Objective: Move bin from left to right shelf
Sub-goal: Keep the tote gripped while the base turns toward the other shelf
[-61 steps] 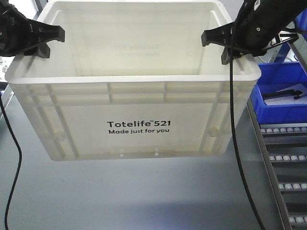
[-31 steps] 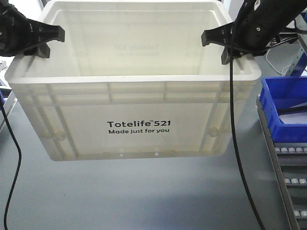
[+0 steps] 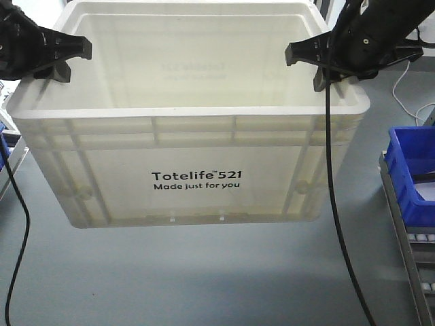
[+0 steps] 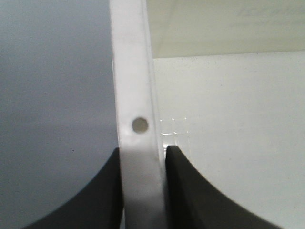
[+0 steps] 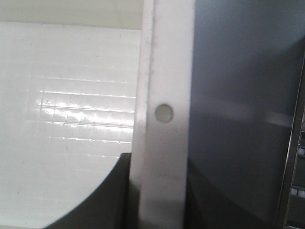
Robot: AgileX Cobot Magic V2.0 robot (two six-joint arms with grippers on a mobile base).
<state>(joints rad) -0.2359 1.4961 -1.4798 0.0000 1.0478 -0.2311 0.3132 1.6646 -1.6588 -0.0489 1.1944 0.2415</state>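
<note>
The large white bin [image 3: 190,163] with black "Totelife 521" print hangs in the air above the grey floor, filling the front view. My left gripper [image 3: 64,58] is shut on its left rim, and my right gripper [image 3: 309,64] is shut on its right rim. In the left wrist view the black fingers [image 4: 190,195] clamp the white rim [image 4: 136,95] from both sides. In the right wrist view the fingers [image 5: 109,200] clamp the right rim [image 5: 164,86] the same way. The bin looks empty inside.
A blue plastic bin [image 3: 414,176] sits on a roller-rack shelf [image 3: 414,272] at the right edge. Grey floor [image 3: 204,278] lies below the bin. Black cables [image 3: 336,224] hang from both arms in front of the bin. A white cable lies on the floor far right.
The blue bin and roller shelf have slid toward the right edge of the view while the white bin stays fixed between both grippers; the whole robot has turned or moved left relative to them.
</note>
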